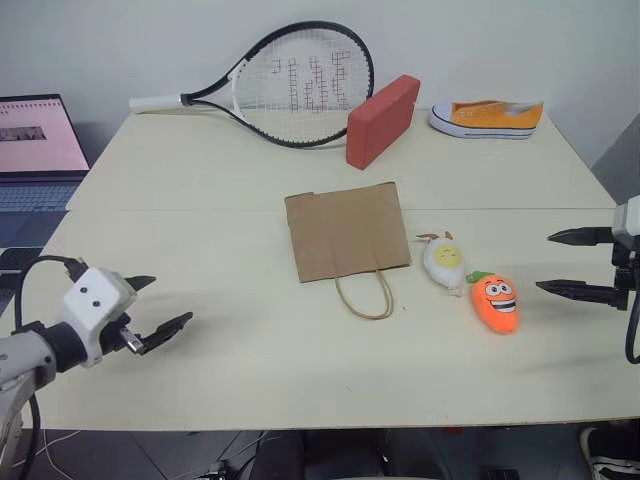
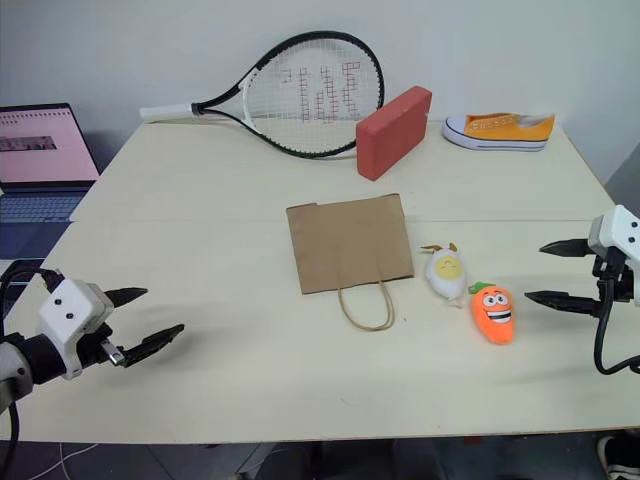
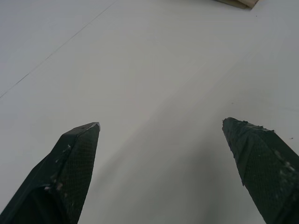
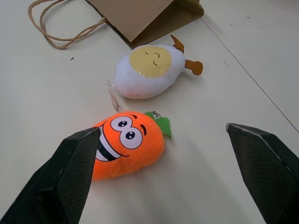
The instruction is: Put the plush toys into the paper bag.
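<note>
Both the left gripper [image 1: 158,305] and right gripper [image 1: 565,262] hang spread wide and empty, while the carrot toy [image 1: 495,302] and egg toy [image 1: 444,262] lie just beside the flat paper bag [image 1: 346,232] on the table [image 1: 200,180]

Bag [image 1: 346,233] flat mid-table, egg toy [image 1: 443,262] then carrot toy [image 1: 495,303] to its right.

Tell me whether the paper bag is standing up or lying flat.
Lying flat. The paper bag rests folded on the table, its loop handle sprawled on the tabletop toward the robot.
</note>
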Available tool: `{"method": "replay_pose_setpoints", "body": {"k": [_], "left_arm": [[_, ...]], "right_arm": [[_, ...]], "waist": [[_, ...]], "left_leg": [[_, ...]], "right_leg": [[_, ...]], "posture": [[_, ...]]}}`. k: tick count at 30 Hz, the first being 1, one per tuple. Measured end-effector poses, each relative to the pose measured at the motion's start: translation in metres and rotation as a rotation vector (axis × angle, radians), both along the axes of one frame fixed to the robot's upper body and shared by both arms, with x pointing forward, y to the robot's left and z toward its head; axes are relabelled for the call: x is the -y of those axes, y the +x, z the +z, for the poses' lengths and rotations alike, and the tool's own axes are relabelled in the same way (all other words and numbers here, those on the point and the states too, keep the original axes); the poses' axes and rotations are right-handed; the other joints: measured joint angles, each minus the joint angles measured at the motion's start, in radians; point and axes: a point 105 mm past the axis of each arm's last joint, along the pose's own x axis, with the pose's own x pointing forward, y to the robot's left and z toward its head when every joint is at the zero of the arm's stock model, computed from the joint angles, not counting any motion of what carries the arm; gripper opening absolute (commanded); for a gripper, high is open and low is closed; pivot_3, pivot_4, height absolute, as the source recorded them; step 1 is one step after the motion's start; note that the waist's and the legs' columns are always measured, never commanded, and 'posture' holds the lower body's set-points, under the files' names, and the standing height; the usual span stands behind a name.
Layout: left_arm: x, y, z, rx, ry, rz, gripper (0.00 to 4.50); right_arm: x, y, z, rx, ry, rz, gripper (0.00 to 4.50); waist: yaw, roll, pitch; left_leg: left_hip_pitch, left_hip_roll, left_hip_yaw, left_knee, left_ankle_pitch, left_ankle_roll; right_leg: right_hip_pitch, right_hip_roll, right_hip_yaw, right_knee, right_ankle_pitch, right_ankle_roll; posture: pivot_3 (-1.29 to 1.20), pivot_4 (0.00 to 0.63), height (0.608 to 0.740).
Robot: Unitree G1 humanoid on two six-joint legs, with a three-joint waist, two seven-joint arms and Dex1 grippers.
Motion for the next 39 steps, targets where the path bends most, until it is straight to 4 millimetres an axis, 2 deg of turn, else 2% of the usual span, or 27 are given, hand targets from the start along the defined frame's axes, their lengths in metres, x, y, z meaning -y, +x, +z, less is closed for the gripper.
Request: {"method": "replay_pose_setpoints", "body": {"k": [10,24,35,39], "left_arm": [[-0.003,-0.002,0.0,-0.006,-0.011,0.012,4.48],[-0.005,0.007,0.015,0.134,-0.08,0.042,4.48],[0.007,-0.001,0.009,0.089,-0.058,-0.054,4.48],[0.012,-0.002,0.002,0.047,-0.052,-0.076,4.48]], "right_arm": [[-0.005,0.004,-0.005,-0.015,0.014,0.023,4.5],[-0.006,0.009,-0.009,0.004,0.004,0.03,4.5],[-0.009,0.007,-0.008,0.002,0.003,0.037,4.5],[-0.011,0.005,-0.007,0.002,0.004,0.038,4.5]], "waist": [[-0.001,0.0,0.0],[-0.001,0.0,0.0],[-0.001,0.0,0.0],[0.0,0.0,0.0]], "left_leg": [[-0.003,0.002,0.004,0.0,0.0,0.0],[-0.003,0.002,0.004,0.0,0.0,0.0],[-0.003,0.002,0.005,0.001,0.0,0.0],[-0.003,0.002,0.005,0.001,0.0,0.0]], "right_leg": [[-0.004,0.0,0.0,0.001,0.0,0.0],[-0.004,0.001,0.001,0.002,0.001,0.001],[-0.004,0.001,0.001,0.001,0.001,0.001],[-0.004,0.001,0.001,0.002,0.001,0.001]], "posture": [[0.0,0.15,0.74],[0.0,0.15,0.74],[0.0,0.15,0.74],[0.0,0.15,0.74]]}}
